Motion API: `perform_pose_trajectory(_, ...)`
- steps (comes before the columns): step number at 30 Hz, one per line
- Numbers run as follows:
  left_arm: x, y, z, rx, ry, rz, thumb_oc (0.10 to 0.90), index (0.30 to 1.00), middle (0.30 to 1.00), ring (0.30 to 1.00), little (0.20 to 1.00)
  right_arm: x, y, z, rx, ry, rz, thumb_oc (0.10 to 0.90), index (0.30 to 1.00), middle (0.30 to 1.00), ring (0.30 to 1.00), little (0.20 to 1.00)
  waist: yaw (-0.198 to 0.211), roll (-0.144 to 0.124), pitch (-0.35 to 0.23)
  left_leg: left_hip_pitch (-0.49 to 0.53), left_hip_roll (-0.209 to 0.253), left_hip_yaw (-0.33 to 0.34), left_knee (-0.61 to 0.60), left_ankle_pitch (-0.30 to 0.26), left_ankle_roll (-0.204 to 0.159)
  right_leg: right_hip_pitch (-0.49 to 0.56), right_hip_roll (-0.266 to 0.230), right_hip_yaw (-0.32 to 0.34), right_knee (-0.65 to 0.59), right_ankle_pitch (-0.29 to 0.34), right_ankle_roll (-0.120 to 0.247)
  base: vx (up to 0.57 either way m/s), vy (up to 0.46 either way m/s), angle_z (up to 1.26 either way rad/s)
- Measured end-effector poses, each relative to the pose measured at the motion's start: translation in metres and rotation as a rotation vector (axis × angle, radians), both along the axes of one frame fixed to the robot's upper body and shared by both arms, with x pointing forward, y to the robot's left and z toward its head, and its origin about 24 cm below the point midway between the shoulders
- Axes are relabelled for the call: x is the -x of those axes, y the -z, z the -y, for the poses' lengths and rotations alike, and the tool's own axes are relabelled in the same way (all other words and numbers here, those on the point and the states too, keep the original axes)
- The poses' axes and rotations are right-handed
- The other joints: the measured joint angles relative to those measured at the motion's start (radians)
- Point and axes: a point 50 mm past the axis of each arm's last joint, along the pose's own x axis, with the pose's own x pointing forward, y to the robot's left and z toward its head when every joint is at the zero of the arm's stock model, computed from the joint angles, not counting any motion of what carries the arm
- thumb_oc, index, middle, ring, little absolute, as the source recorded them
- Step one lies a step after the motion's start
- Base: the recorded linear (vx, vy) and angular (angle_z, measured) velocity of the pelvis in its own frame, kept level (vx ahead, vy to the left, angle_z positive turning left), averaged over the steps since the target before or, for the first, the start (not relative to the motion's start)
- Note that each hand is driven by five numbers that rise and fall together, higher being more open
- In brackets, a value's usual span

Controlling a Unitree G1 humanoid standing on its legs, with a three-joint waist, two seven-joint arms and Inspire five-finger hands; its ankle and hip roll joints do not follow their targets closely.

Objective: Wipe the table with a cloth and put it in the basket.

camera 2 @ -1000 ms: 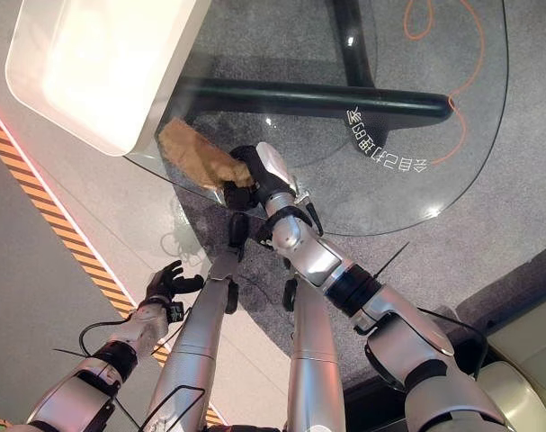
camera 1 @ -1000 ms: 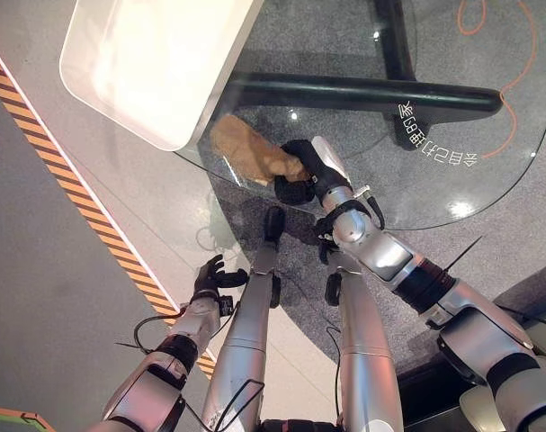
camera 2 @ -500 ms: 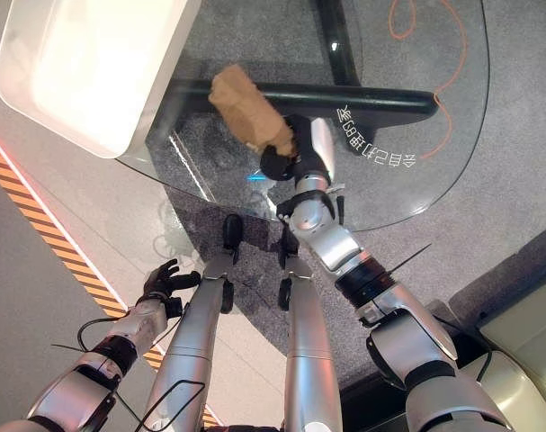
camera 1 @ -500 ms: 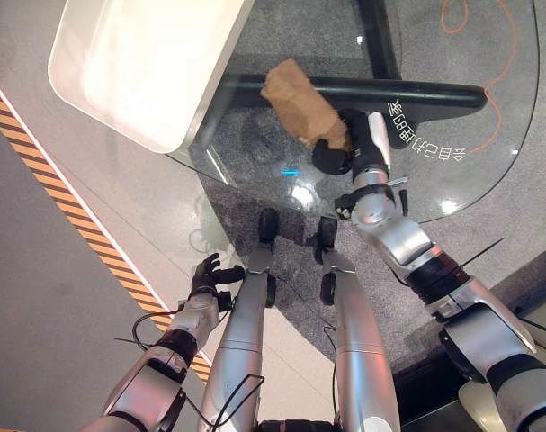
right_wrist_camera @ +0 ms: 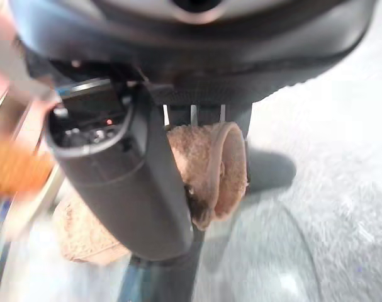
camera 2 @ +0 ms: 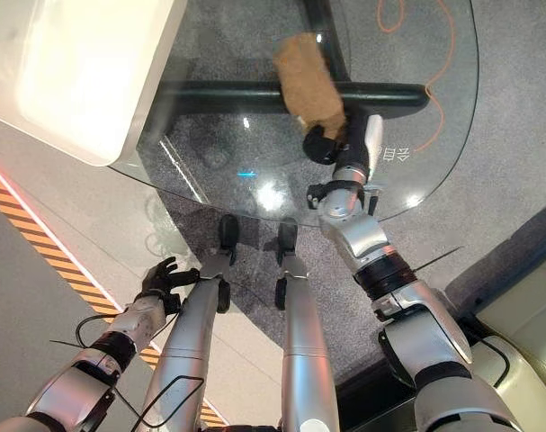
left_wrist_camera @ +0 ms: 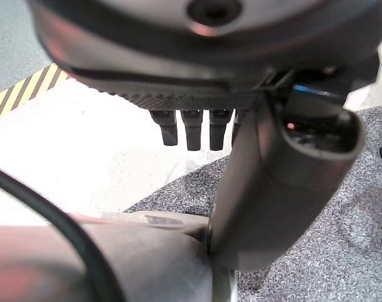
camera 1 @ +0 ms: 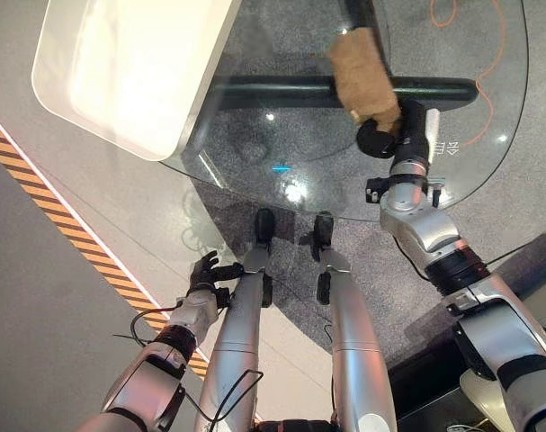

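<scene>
1. Right hand (camera 1: pixel 391 135) is out over the glass surface (camera 1: pixel 488 171), fingers clenched round the brown cloth (camera 1: pixel 362 72).
2. Cloth is on the glass, stretching from the right hand toward the far edge. It lies across the line of the dark crossbar (camera 1: pixel 281 90) seen through the glass.
3. Right wrist view: cloth (right_wrist_camera: pixel 209 170) is bunched between the thumb and the fingers, with the rest of it spread flat on the glass past the hand.
4. Left hand (camera 1: pixel 205 270) hangs low at the robot's left side, off the surface and above the floor, near the yellow-black hazard stripe (camera 1: pixel 66 207). Fingers are loosely curled and grasp nothing.
5. White basket (camera 1: pixel 129 63) sits at the far left, its corner overlapping the glass edge.
6. Orange printed line loops on the glass at the far right, well apart from the cloth.
</scene>
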Motion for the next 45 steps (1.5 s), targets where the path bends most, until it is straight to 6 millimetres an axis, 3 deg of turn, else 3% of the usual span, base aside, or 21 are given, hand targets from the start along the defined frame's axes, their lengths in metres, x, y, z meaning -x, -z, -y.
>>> perform_pose_trajectory(7,0.0,-0.001,-0.007,-0.015,-0.013,0.001,0.8,0.9,0.9,0.9,0.9,0.006,0.008,0.027,-0.138,0.169,0.037,0.1,0.3,0.3,0.3,0.2,-0.03,-0.001,0.001,-0.003,0.0,0.012,-0.002,-0.002,0.011,-0.002,0.001,0.013,-0.006,0.005,0.004,-0.01,-0.003,-0.04)
perform_pose_trajectory(22,0.003,0.005,-0.002,0.0,-0.019,-0.011,0.8,0.9,0.9,0.9,0.9,0.008,0.006,0.027,-0.161,0.221,0.058,0.1,0.3,0.3,0.3,0.2,-0.02,0.0,0.001,0.014,0.003,0.022,-0.019,-0.001,0.002,-0.001,0.003,0.024,-0.002,0.006,0.001,0.0,0.003,-0.01)
perform_pose_trajectory(26,0.003,0.005,-0.002,0.006,-0.024,-0.01,0.8,0.9,0.9,0.9,0.9,0.006,0.006,0.023,-0.098,0.171,0.037,0.1,0.3,0.3,0.3,0.2,-0.019,0.0,0.001,0.014,0.003,0.022,-0.022,0.0,0.001,-0.001,0.003,0.024,-0.002,0.006,0.001,0.0,0.0,0.0)
perform_pose_trajectory(34,0.002,0.003,-0.001,0.018,-0.046,-0.013,0.8,0.9,0.9,0.9,0.9,0.004,-0.005,0.003,0.182,-0.086,-0.006,0.1,0.3,0.3,0.3,0.2,-0.023,0.006,0.001,0.018,0.003,0.016,-0.041,0.009,-0.011,-0.004,0.004,0.02,-0.003,0.003,-0.003,0.0,0.002,0.0)
perform_pose_trajectory(41,0.002,0.003,0.002,0.022,-0.037,-0.01,0.8,0.9,0.9,0.9,0.9,0.008,-0.006,-0.032,0.395,-0.356,-0.046,0.1,0.3,0.3,0.3,0.2,-0.017,0.014,0.0,0.027,0.006,-0.003,-0.07,0.023,-0.031,-0.003,0.005,-0.004,-0.002,-0.004,-0.02,-0.01,0.016,0.06)
perform_pose_trajectory(45,0.001,0.001,0.004,0.027,-0.025,0.0,0.8,0.9,0.9,0.9,0.9,0.009,-0.005,-0.043,0.45,-0.427,-0.068,0.1,0.3,0.3,0.3,0.2,0.003,0.017,-0.001,0.029,0.011,-0.01,-0.074,0.026,-0.035,-0.003,0.006,-0.006,-0.001,-0.006,-0.028,0.0,0.002,0.01)
